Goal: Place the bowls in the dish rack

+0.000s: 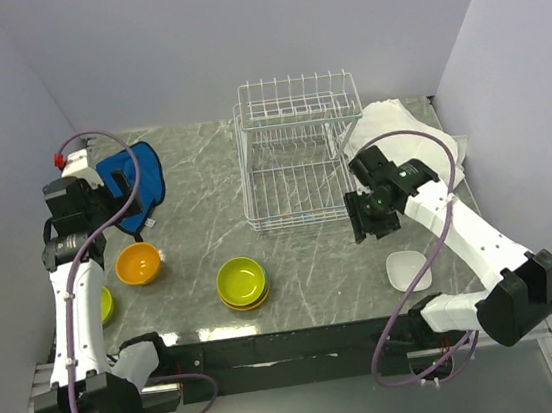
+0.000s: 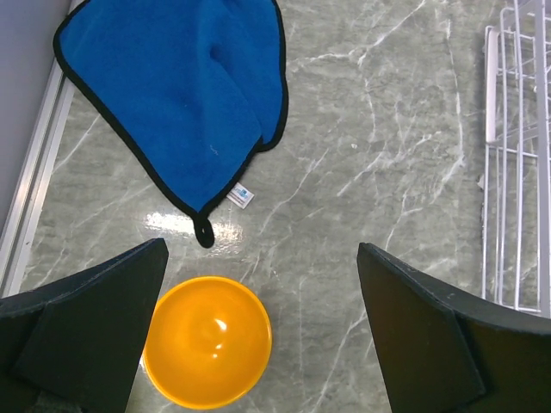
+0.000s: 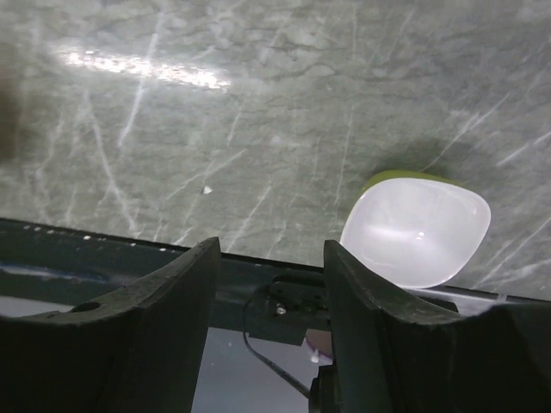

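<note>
Nothing is loaded yet: the white wire dish rack (image 1: 302,168) is empty and every bowl in view lies on the grey marbled tabletop (image 1: 192,176). The round glossy orange plastic bowl (image 2: 207,340) is near-left of the rack, well apart from it. The left fingers (image 2: 86,318) hang beyond it, spread wide and gripping nothing. A blue cloth with black edging (image 2: 181,95) lies left of the rack, its corner loop just beside the orange bowl. A descending finger could snag that loop, or skid off the slick rim and shove the bowl away. A lime green glossy bowl (image 1: 242,279) sits nearward of the rack's left corner. A pale whitish glossy bowl (image 3: 417,232) is near-right of the rack, by the tabletop's near edge, so a nudge could tip it off. The right fingers (image 3: 155,318) are parted and empty, and that arm is close to the rack's near-right corner, so a careless swing could knock the rack askew.
</note>
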Robot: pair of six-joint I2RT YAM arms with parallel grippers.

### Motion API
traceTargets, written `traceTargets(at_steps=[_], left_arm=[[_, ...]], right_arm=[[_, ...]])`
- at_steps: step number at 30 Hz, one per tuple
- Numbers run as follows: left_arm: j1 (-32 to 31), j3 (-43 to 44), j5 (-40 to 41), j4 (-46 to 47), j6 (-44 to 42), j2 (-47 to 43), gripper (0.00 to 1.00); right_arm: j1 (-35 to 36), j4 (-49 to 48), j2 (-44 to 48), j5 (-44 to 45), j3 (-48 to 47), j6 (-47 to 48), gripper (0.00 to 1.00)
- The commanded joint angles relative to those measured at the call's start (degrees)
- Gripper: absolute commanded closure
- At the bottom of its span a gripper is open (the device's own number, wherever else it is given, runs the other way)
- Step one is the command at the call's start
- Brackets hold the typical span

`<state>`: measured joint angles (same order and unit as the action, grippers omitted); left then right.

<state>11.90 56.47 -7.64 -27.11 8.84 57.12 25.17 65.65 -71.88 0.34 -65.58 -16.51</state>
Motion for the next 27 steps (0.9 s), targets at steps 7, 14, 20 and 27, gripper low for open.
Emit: traceTargets(at_steps=[7,14,20,27], left_arm=[[-0.2,1.0,-2.7,5.2,-0.5,2.8,0.01],[-0.8,2.2,-4.3,8.1,-0.7,5.8,0.01],[-1.7,2.2,-4.5,8.4,-3.0,6.9,0.01],[-2.7,0.8,-5.8,8.6,-3.0,8.4,0.02]], right_arm=[[-0.7,2.0,7.5,2.0,-13.1,16.0,0.32],[-0.7,0.5,30.4,-9.6,6.7,55.7,0.28],[-0.7,4.5,47.9,-11.7,23.4,75.2,0.30],[-0.8,0.3,42.7,-12.1,29.4,73.7,0.37]])
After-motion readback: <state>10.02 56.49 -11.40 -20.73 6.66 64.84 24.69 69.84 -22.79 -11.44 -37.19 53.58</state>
